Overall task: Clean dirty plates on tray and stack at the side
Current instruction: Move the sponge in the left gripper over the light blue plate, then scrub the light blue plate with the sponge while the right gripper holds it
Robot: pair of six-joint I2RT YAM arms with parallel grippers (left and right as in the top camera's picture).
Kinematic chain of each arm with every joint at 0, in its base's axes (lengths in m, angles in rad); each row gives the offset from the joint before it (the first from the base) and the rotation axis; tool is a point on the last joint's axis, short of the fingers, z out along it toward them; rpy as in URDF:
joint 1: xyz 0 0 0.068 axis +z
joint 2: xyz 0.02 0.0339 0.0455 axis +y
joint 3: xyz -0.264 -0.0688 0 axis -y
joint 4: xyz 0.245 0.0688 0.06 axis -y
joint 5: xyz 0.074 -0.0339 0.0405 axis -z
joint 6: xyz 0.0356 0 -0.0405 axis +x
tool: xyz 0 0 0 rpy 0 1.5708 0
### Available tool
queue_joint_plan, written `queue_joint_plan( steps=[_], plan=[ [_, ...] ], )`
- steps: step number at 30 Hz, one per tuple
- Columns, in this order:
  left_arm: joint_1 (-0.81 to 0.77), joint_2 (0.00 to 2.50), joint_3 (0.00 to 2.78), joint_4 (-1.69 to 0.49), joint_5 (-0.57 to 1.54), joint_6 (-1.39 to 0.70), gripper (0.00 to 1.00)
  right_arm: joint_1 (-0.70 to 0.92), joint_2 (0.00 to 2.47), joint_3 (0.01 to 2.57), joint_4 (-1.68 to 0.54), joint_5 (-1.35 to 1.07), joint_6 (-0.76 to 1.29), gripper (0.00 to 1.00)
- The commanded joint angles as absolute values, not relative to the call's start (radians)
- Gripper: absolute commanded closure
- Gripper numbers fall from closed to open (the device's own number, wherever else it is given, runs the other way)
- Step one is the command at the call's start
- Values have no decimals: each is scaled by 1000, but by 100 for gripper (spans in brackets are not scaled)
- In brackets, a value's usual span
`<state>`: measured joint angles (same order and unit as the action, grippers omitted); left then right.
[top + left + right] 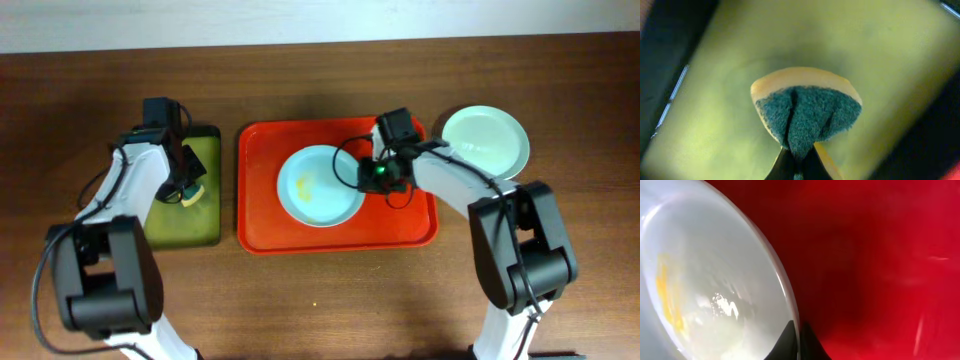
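Left tool [799,162] is clamped on a sponge [807,112] over the yellow-green tray. Right tool [800,342] pinches the rim of the yellow-smeared blue plate [320,185] on the red tray [255,235]. I judge 1 mint plate [485,140] finished and set aside on the counter; the blue plate is still unwiped.

Green-faced sponge [807,114] in left gripper [799,166] — over yellow-green tray [880,60]
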<state>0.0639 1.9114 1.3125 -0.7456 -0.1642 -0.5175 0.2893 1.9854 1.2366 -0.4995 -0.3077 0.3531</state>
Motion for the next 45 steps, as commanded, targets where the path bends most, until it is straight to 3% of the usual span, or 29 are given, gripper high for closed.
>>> queue_joint_plan(
  steps=[1,9,13,18,23,33,42,45],
  plan=[
    [62,1985,1309,-693,-176,-522,100,274,2013,1262,-531,-284,250,96],
    [62,2027,1318,-651,-176,-482,100,290,2014,1262,-504,-284,243,96],
    [62,1944,1407,-783,-164,-436,100,291,2014,1262,-495,-284,244,96],
    [60,1757,1443,-823,73,-365,100,291,2014,1262,-493,-294,241,96],
    [4,1722,1437,-873,268,-361,100,290,2014,1262,-483,-330,217,96],
    [-317,1862,1391,-780,163,-479,100,346,2014,1262,-437,-356,270,96],
    [-431,2067,1391,-676,160,-459,100,347,2014,1262,-429,-356,270,96],
    [-434,2089,1391,-682,21,-425,100,347,2014,1262,-430,-356,270,96]
  ],
)
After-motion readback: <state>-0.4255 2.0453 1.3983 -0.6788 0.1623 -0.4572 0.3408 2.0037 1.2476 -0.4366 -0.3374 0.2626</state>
